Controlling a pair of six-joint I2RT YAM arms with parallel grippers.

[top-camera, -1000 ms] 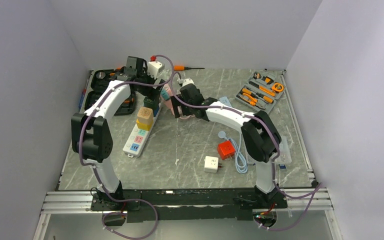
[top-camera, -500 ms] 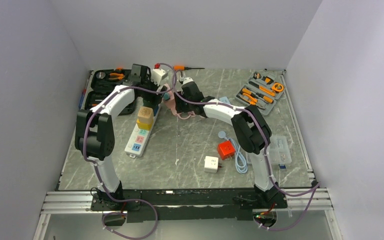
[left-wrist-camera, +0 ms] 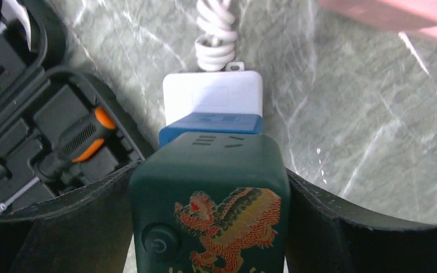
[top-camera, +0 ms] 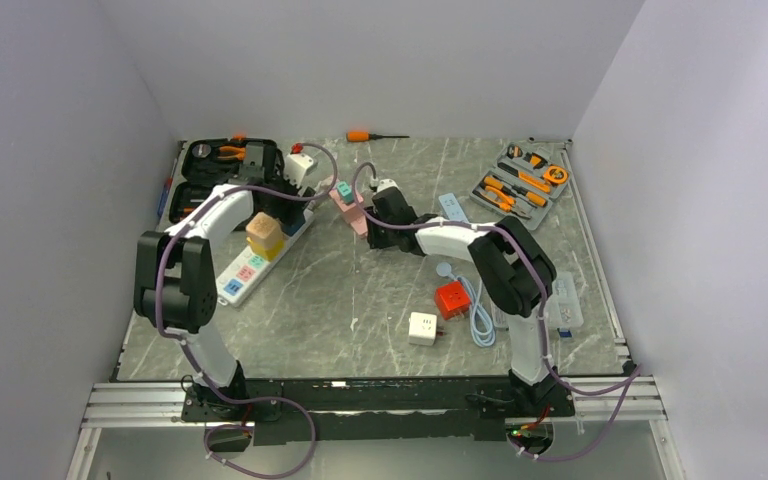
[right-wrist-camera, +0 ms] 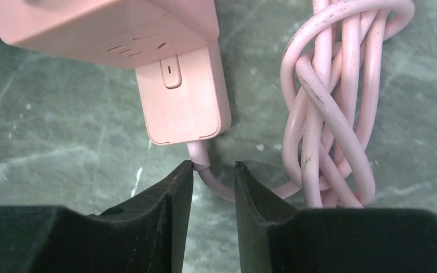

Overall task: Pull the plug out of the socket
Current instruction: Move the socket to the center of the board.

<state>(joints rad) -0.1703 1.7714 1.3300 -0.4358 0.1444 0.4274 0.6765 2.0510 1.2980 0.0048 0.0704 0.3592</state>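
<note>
Reaching far across the counter, our left fingers clamp both sides of the green plug cube, marked with a dragon and a power symbol; a blue plug and the white power strip lie just beyond. Our right fingers, narrowly apart, straddle the pink cord before the pink strip.

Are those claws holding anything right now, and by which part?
Left jaws grip the dark green plug by its two sides. Right jaws straddle the pink cable where it leaves the pink strip, not yet pinching it.
</note>
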